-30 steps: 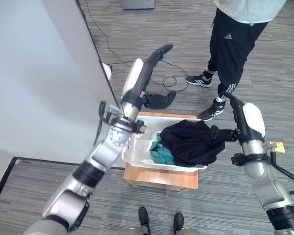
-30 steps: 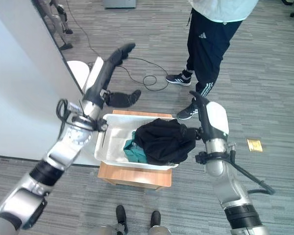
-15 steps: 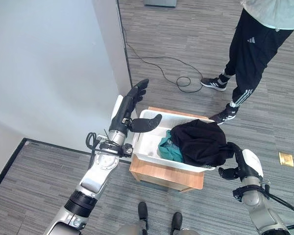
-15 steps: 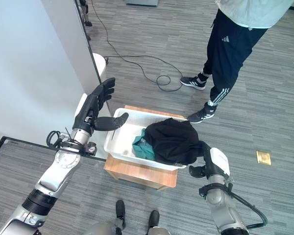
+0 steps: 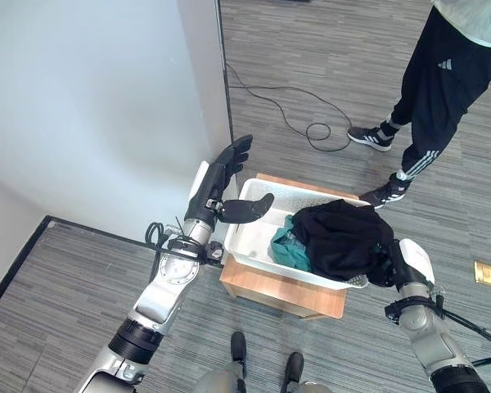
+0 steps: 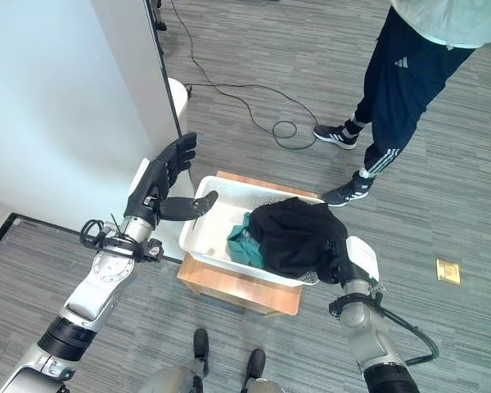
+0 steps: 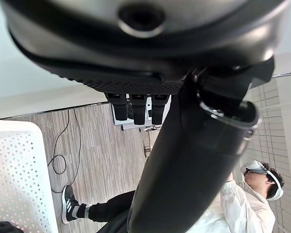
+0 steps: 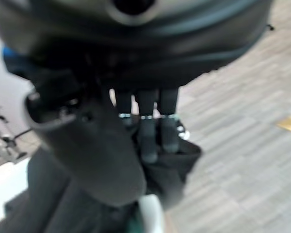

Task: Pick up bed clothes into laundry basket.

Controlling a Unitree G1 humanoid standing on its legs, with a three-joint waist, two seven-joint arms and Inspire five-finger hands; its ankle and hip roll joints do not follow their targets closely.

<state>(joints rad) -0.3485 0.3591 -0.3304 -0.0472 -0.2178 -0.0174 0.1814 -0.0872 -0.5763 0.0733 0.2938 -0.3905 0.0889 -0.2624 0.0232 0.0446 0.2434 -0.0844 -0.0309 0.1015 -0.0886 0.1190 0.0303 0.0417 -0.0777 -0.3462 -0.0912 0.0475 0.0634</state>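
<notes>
Fingers of left hand spread wide, holding nothing | right hand fingers apparently pressing black garment

The black garment hides much of the teal cloth and the right hand fingers; the person is cut off above.

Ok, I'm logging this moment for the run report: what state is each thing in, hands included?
Laundry basket: upright on the low wooden stand, partly filled.
Black garment: heaped in the basket, spilling over its right rim.
Teal garment: inside the basket, partly under the black one.
Left hand: open, fingers straight, raised beside the basket, holding nothing.
Right hand: fingers against the black garment, grip unclear.
</notes>
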